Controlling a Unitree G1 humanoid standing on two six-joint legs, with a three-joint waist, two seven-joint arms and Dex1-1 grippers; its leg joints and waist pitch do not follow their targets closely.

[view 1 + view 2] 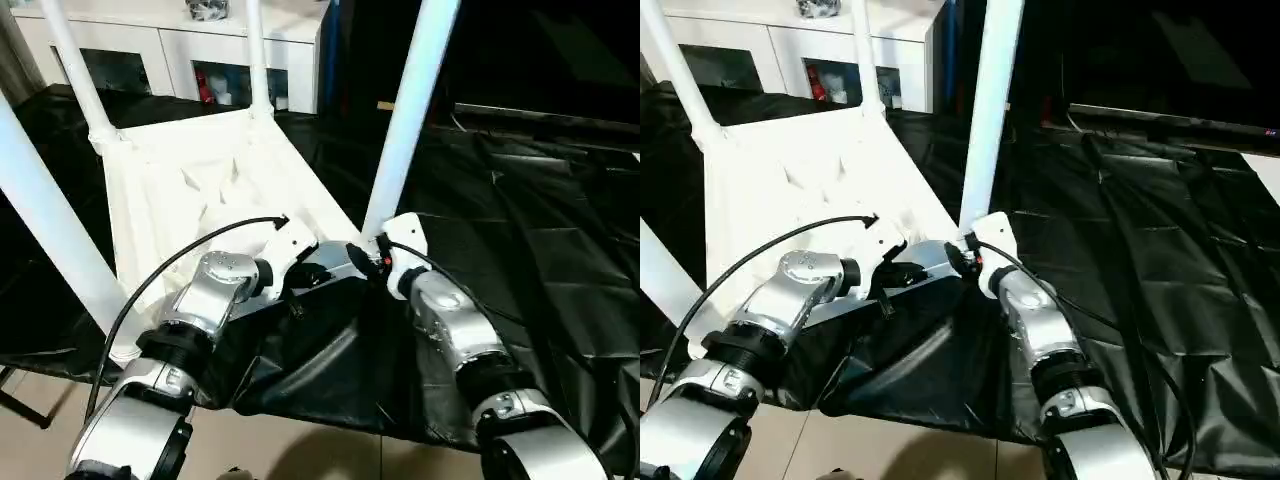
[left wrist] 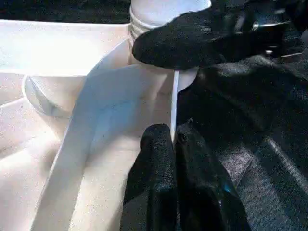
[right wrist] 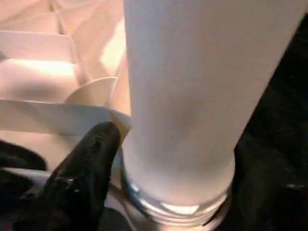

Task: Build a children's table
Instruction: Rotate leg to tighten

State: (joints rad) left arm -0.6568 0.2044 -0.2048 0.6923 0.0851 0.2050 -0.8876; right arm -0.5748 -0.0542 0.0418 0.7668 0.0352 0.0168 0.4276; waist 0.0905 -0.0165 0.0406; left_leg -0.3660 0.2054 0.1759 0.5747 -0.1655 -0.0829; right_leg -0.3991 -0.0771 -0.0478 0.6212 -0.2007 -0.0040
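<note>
The white tabletop (image 1: 190, 190) lies upside down on a black sheet, ribbed underside up. Four white legs stand in its corner sockets: two at the far side (image 1: 75, 70) (image 1: 258, 60), one near left (image 1: 50, 230), one near right (image 1: 410, 110). My left gripper (image 2: 174, 144) is shut on the tabletop's thin rim beside the near right corner. My right gripper (image 1: 372, 255) is closed around the base of the near right leg (image 3: 192, 96), one black finger (image 3: 82, 178) pressed against its collar; the other finger is hidden behind the leg.
The black sheet (image 1: 520, 200) covers the work surface and hangs over its near edge above a tan floor (image 1: 300, 450). A white cabinet with glass-fronted doors (image 1: 180, 50) stands behind. A black cable (image 1: 180, 255) loops over my left forearm.
</note>
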